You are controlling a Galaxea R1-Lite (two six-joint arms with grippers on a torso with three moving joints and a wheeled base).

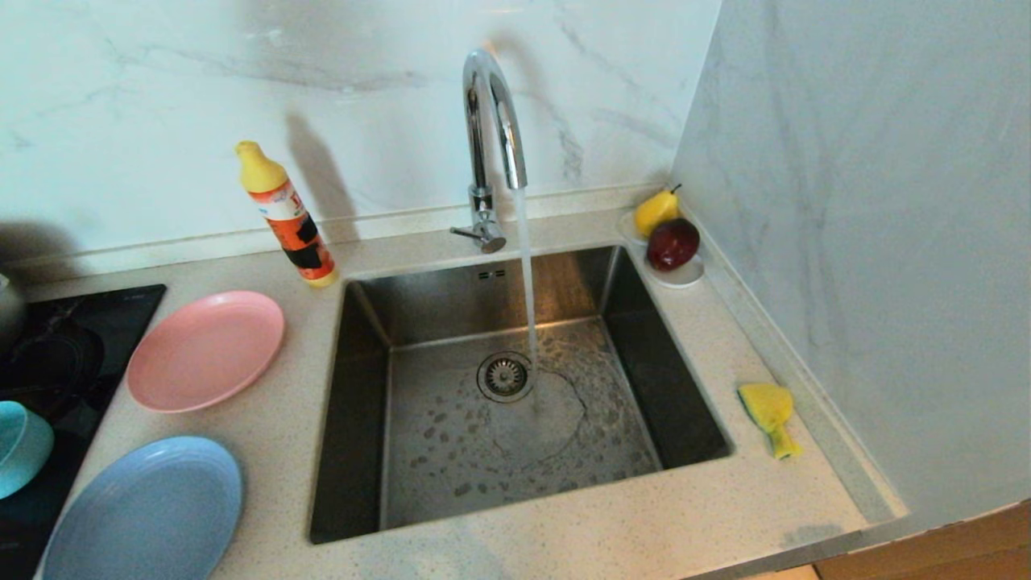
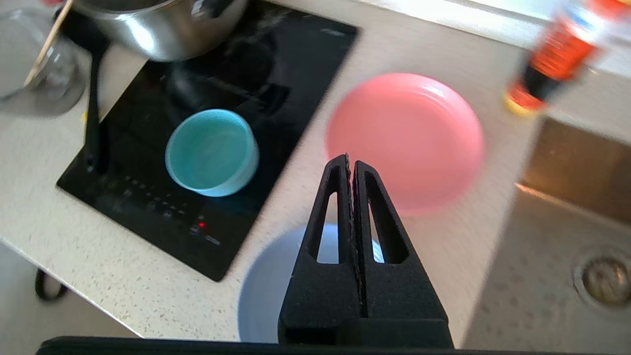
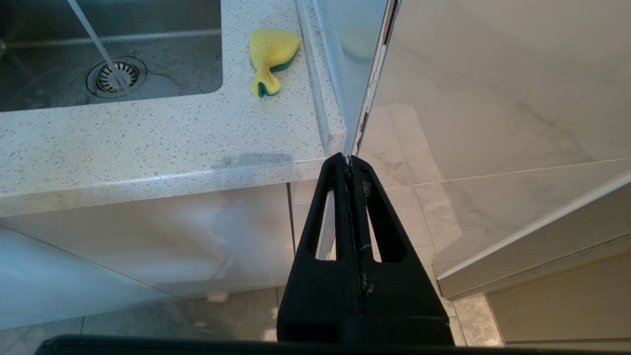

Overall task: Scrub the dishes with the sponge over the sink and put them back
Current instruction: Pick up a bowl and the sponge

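Note:
A pink plate [image 1: 205, 350] and a light blue plate [image 1: 145, 511] lie on the counter left of the sink [image 1: 362, 419]; a teal bowl [image 1: 20, 447] stands on the black hob. The yellow sponge [image 1: 769, 415] lies crumpled on the counter right of the sink. In the left wrist view my left gripper [image 2: 350, 159] hangs shut and empty above the counter, over the blue plate [image 2: 266, 291] and short of the pink plate [image 2: 404, 138]; the bowl [image 2: 212, 153] is off to its side. My right gripper [image 3: 349, 159] is shut and empty, parked above the counter's front corner, away from the sponge [image 3: 268, 56].
Water runs from the chrome tap [image 1: 491, 121] onto the drain [image 1: 505, 376]. An orange bottle [image 1: 286, 213] stands behind the pink plate. A pear [image 1: 656, 211] and a red apple [image 1: 672, 243] sit on a white saucer [image 1: 685, 278]. A steel pot [image 2: 157, 24] stands on the hob [image 2: 148, 207].

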